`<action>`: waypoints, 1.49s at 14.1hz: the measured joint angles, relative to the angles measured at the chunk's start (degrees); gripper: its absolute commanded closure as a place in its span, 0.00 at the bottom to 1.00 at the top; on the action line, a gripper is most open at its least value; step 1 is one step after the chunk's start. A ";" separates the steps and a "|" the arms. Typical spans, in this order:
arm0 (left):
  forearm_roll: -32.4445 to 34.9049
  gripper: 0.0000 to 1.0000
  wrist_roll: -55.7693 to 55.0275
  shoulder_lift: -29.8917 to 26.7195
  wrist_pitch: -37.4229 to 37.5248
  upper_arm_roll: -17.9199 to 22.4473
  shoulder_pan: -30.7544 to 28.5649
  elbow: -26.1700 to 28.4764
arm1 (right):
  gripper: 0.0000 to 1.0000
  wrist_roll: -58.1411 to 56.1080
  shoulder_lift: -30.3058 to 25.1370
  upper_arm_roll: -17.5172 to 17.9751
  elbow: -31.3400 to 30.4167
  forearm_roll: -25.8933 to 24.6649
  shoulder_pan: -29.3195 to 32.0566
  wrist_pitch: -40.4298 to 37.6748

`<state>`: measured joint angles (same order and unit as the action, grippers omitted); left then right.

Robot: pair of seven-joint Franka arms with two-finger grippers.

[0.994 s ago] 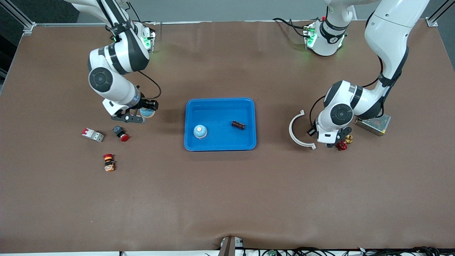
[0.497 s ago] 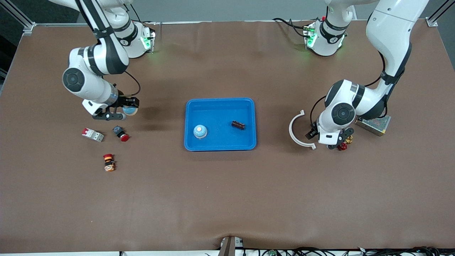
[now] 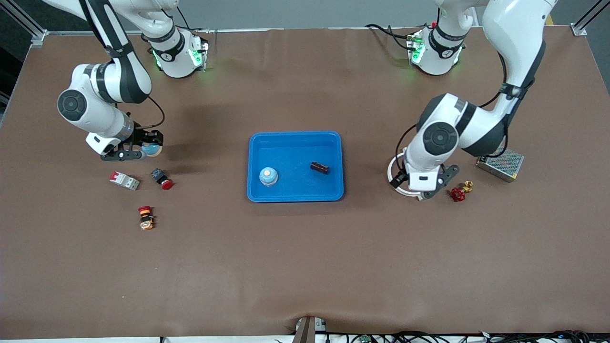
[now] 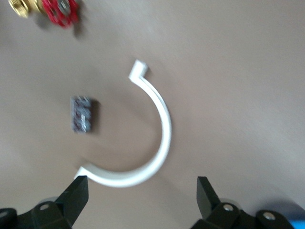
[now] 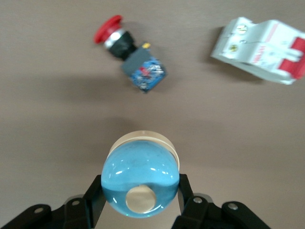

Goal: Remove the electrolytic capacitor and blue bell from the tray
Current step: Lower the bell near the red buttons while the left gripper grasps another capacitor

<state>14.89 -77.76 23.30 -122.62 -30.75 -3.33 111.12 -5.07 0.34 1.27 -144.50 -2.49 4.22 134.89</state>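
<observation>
A blue dome-shaped bell (image 5: 140, 181) with a cream button hangs in my right gripper (image 5: 140, 191), whose fingers (image 5: 97, 193) are shut on its sides. That gripper (image 3: 143, 150) is above the table near the right arm's end, over a spot by a red push button (image 3: 162, 179). A second blue bell (image 3: 268, 176) and a dark capacitor (image 3: 320, 167) lie in the blue tray (image 3: 295, 138). My left gripper (image 3: 421, 186) hovers open over a white C-shaped ring (image 4: 152, 138); nothing is between its fingers (image 4: 78, 191).
A white-and-red breaker (image 3: 124, 180) and a red-orange button (image 3: 146, 217) lie near the right gripper. A red valve with a brass fitting (image 3: 459, 191), a small dark block (image 4: 82, 114) and a metal mesh box (image 3: 500, 164) lie near the left gripper.
My right arm carried the bell away from the tray toward its end of the table. My left gripper opened and rose from the small dark block to above the white ring.
</observation>
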 measured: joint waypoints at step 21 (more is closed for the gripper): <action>-0.41 0.43 -28.26 20.30 -12.81 2.87 22.56 -13.04 | 1.00 -10.39 12.15 0.14 -2.37 -2.26 9.50 17.51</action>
<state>14.48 -106.02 43.60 -135.43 -27.88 19.23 98.08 -15.46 12.49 1.41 -146.87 -4.75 13.72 152.40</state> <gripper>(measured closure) 0.273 0.352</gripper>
